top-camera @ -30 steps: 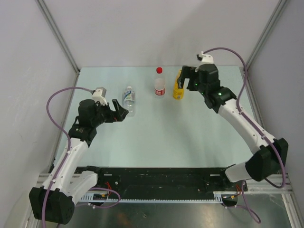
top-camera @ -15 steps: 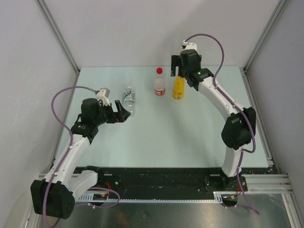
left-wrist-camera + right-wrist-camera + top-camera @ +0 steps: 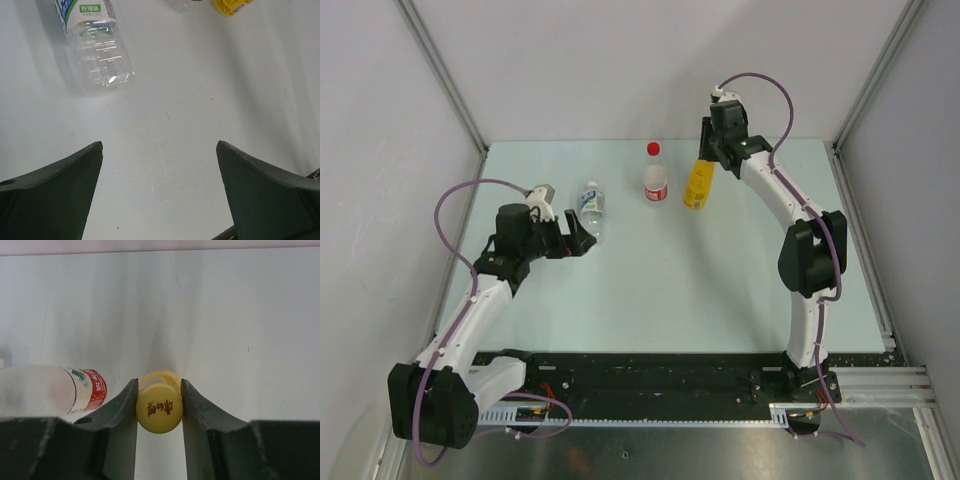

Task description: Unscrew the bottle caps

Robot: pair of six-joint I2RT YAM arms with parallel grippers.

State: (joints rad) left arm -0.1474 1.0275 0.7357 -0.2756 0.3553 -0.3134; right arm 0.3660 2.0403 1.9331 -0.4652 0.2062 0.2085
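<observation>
The yellow-orange bottle (image 3: 697, 187) stands at the back of the table. My right gripper (image 3: 706, 160) comes down on its top. In the right wrist view the right gripper (image 3: 159, 401) is shut on the yellow cap (image 3: 159, 409), one finger on each side. Left of it stands the red-white label bottle (image 3: 656, 185) (image 3: 55, 390) with its red cap (image 3: 654, 148). The blue-white label bottle (image 3: 591, 208) (image 3: 94, 47) stands further left; its cap is hard to make out. My left gripper (image 3: 578, 240) (image 3: 159, 145) hovers open just in front of that bottle, holding nothing.
White walls and metal frame posts (image 3: 445, 75) close in the pale table (image 3: 670, 280) on three sides. A black rail (image 3: 650, 375) with both arm bases runs along the near edge.
The right arm swung in from the right over the yellow-orange bottle and its jaws shut on the yellow cap. The left arm barely moved.
</observation>
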